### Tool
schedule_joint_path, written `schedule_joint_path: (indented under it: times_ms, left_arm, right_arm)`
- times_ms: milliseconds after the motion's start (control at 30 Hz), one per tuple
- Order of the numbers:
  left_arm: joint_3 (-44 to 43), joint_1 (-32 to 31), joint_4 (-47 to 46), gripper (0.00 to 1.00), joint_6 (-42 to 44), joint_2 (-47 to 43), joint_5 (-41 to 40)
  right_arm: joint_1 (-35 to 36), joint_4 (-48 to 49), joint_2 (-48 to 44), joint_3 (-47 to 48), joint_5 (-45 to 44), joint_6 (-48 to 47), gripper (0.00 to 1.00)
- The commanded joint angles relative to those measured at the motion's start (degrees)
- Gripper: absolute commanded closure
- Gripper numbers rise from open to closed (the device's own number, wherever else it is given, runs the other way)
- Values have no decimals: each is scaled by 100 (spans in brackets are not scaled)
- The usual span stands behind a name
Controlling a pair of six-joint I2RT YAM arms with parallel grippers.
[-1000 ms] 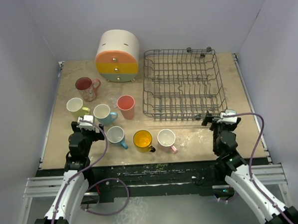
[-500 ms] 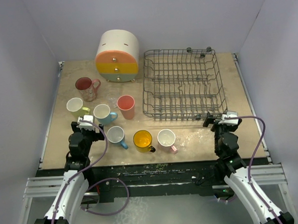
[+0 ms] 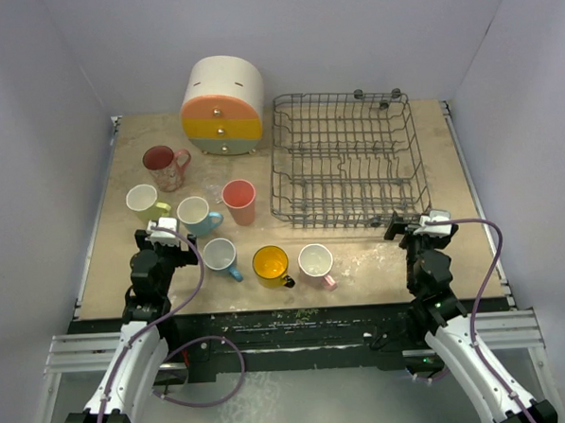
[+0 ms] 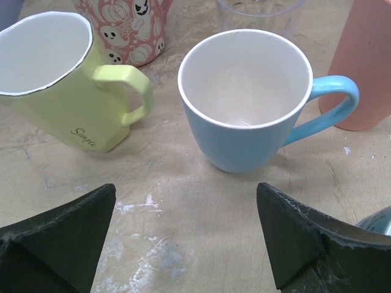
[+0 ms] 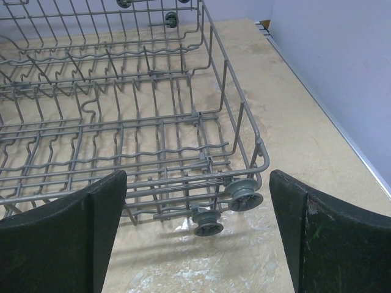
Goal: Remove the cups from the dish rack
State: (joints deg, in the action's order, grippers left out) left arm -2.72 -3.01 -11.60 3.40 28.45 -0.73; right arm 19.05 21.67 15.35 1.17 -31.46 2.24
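Observation:
The dark grey wire dish rack (image 3: 347, 170) stands at the back right and holds no cups; its near right corner with small wheels shows in the right wrist view (image 5: 201, 152). The cups stand on the table to the left: a pink patterned mug (image 3: 166, 166), a pale green mug (image 3: 144, 200), a clear glass (image 3: 212, 191), a salmon tumbler (image 3: 238, 201), two light blue mugs (image 3: 195, 214) (image 3: 219, 256), a yellow mug (image 3: 271, 265) and a pink mug (image 3: 317, 264). My left gripper (image 3: 165, 235) is open and empty, just short of the light blue mug (image 4: 244, 104). My right gripper (image 3: 418, 225) is open and empty before the rack's near right corner.
A round cream cabinet with coloured drawers (image 3: 222, 106) stands at the back, left of the rack. Grey walls close in the table on three sides. In the left wrist view the pale green mug (image 4: 55, 79) and the patterned mug (image 4: 131, 30) stand close together.
The right arm has barely moved. The left arm and the cups have not moved.

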Motion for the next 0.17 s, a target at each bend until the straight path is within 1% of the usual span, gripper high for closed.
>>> schedule_joint_path:
  times_ms: [0,133]
  left_arm:
    - [-81,28,-330,1,-138,12,-56]
    - [-91,28,-342,1,-137,40,-54]
  right_arm:
    - [-15,165,-24,-17,53,14,0]
    - [-15,165,-24,-13,52,22,0]
